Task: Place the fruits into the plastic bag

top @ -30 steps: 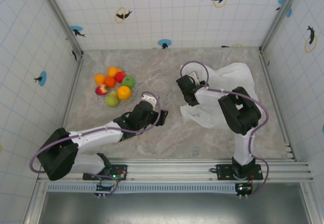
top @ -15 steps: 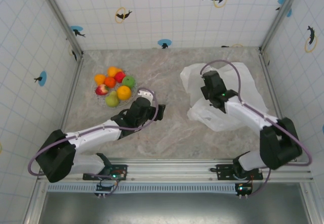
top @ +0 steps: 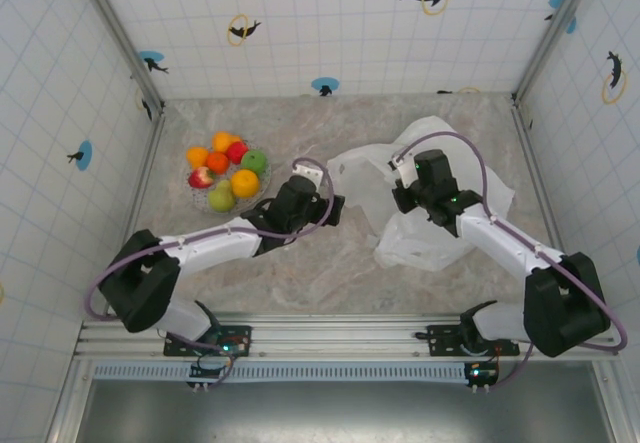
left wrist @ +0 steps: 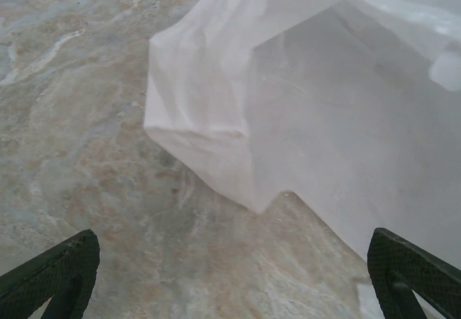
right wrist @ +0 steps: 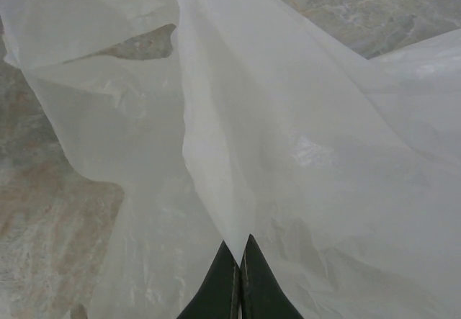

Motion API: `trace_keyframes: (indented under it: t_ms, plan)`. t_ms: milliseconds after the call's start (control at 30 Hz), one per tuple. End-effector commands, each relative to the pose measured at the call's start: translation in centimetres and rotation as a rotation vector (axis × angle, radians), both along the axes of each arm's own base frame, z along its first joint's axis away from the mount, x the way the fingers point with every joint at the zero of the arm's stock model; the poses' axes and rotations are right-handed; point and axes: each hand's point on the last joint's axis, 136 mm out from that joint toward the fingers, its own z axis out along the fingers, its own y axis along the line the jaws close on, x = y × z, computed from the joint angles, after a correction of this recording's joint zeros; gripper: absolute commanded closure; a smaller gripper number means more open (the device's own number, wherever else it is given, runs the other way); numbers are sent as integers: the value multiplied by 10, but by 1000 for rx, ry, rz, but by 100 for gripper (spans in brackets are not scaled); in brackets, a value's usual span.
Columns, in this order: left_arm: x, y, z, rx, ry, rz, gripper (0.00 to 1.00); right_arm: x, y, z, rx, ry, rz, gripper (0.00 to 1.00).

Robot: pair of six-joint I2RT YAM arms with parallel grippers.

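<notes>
The fruits point(top: 226, 170) lie heaped on the plate point(top: 262, 181) at the upper left of the top view, well apart from the bag point(top: 445, 228), which lies crumpled at centre right. The right gripper point(right wrist: 238, 253) has its jaws pressed together, pinching a fold of the bag. The left gripper point(left wrist: 230, 265), jaws spread wide, faces the bag's gaping mouth, just beside it.

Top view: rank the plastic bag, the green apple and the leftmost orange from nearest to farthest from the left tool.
1. plastic bag, right beside the left tool, on its right in this view.
2. green apple, up and to the left of the tool.
3. leftmost orange, farther left still, beyond the apple.
</notes>
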Motion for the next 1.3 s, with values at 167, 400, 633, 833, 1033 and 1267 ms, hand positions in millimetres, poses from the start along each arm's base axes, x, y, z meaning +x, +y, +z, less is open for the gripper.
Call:
trace_keyframes:
  t_ms: [167, 400, 633, 833, 1033, 1267]
  plan:
    - [42, 1, -2, 28, -48, 88, 3, -4, 6, 29, 91, -57, 37, 100]
    - [47, -27, -3, -43, -44, -6, 23, -5, 6, 37, 129, -64, 38, 100]
    - [40, -41, 1, -115, -39, -75, 16, -1, 8, 42, 185, -63, 15, 100]
    - [52, -33, -5, -78, -60, -9, 8, -3, 13, 41, 207, -44, 36, 100]
    - [66, -25, -13, -71, -38, 40, 25, -3, 9, 46, 196, -50, 36, 100]
    - [40, -35, 14, -161, -34, -93, 78, 11, 2, 43, 98, -91, -29, 100]
